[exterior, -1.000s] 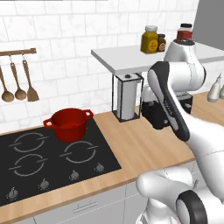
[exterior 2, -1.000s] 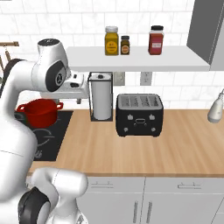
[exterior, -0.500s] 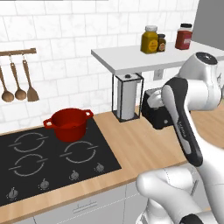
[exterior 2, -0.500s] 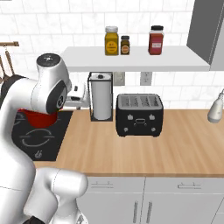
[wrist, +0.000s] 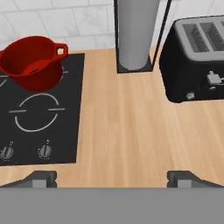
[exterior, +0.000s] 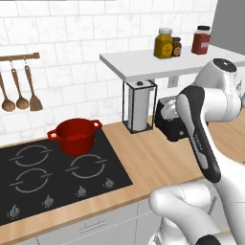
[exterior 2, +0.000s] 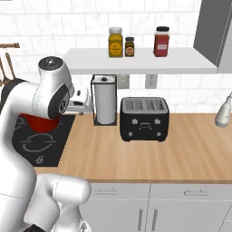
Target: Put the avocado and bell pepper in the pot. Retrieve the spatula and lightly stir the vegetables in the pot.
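The red pot (exterior: pixel 74 136) stands on the back right burner of the black cooktop (exterior: pixel 57 179). From above, the pot (wrist: pixel 33 61) sits at the upper left, and its inside looks plain red. My gripper (wrist: pixel 111 177) is open, its two dark fingertips spread wide over bare wooden counter, well right of the pot and with nothing between them. The white hand (exterior 2: pixel 79 99) hovers between the pot and the paper towel holder. The avocado, the bell pepper and the spatula are out of view.
A paper towel holder (exterior: pixel 139 106) and a black toaster (exterior 2: pixel 144 118) stand against the wall right of the cooktop. Jars (exterior: pixel 165 43) sit on a shelf above. Brown wooden spoons (exterior: pixel 21 93) hang on a rail at left. A grey lamp (exterior 2: pixel 223 115) is at far right.
My arm has folded lower over the counter left of the toaster. The pot has stayed put and the jaws have stayed wide.
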